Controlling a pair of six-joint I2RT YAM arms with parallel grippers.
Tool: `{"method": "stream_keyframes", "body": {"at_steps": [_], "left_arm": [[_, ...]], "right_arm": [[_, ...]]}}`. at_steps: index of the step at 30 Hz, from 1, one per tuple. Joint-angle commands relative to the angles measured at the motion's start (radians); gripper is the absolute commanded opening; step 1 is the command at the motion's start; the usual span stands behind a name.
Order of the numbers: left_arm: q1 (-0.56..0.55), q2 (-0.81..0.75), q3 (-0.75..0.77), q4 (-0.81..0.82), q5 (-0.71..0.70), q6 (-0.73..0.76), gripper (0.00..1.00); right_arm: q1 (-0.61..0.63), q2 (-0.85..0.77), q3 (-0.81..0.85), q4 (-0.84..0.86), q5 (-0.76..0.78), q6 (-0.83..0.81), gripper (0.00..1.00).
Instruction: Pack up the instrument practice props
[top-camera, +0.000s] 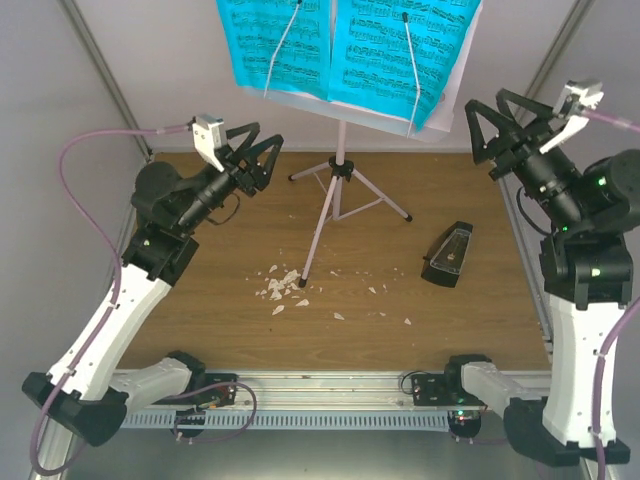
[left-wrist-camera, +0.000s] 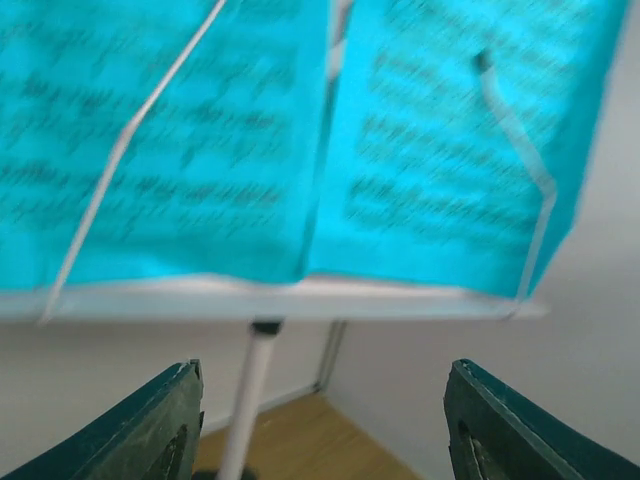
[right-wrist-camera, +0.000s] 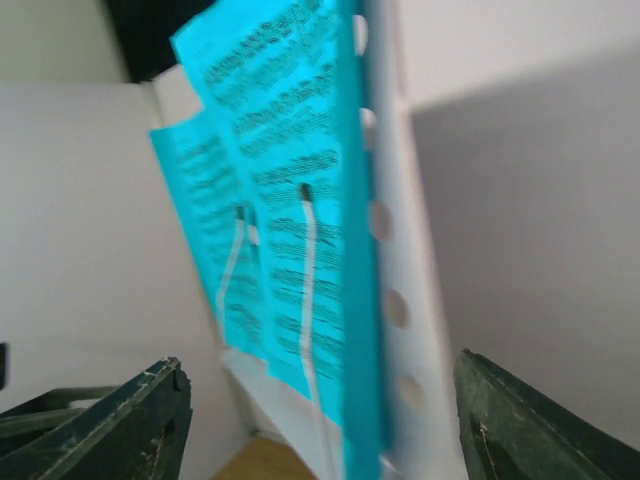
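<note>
**kip:** Where are the grippers? Anything grabbed?

**moss:** Nope. The left gripper (top-camera: 272, 163) is spread wide with nothing in it. It's up in the air over the far-left corner of the table (top-camera: 200, 310), pointing right at the stand (top-camera: 340, 150). Its wrist cam shows both fingers (left-wrist-camera: 150, 430) apart at the bottom of the shot, with only air between them and the stand further off.

**kip:** And the right one?

**moss:** Same deal. The right gripper (top-camera: 487, 100) is loose and empty, raised by the far-right corner and aimed up-left at the right edge of the stand's panel. Its wrist cam sees that panel nearly edge-on, holes and all, with blue paper on the front face. It's not touching anything.

**kip:** So where's the stuff?

**moss:** The stand is upright at the middle of the far edge, with its tripod feet on the wood. Two sheets (top-camera: 250, 40) sit side by side on the panel, bottoms on the ledge, each with a thin wire (top-camera: 283, 45) lying across it.

The metronome (top-camera: 448, 255) is on the table to the right of the tripod, closer to the right edge and well apart from both grippers. It looks tipped over, but I can't say for sure.

White scraps (top-camera: 285, 285) are scattered around the tripod's near foot, roughly mid-table, with a few more trailing off to the right.
</note>
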Motion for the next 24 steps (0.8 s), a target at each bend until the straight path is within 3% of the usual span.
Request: {"method": "stream_keyframes", "body": {"at_steps": [1,6,10,24], "left_arm": [[-0.064,0.075,0.131,-0.031,0.096,-0.048,0.67],[-0.177,0.185,0.241,0.061,0.117,-0.107,0.66],[-0.255,0.324,0.418,0.052,0.146,-0.114,0.66],[-0.335,0.734,0.937,0.072,0.162,-0.267,0.59]], "right_arm": [[-0.005,0.097,0.086,0.031,-0.233,0.13,0.7],[-0.005,0.149,0.1,0.102,-0.27,0.191,0.6],[-0.005,0.202,0.132,0.114,-0.301,0.21,0.52],[-0.006,0.257,0.154,0.159,-0.267,0.204,0.41]]}}
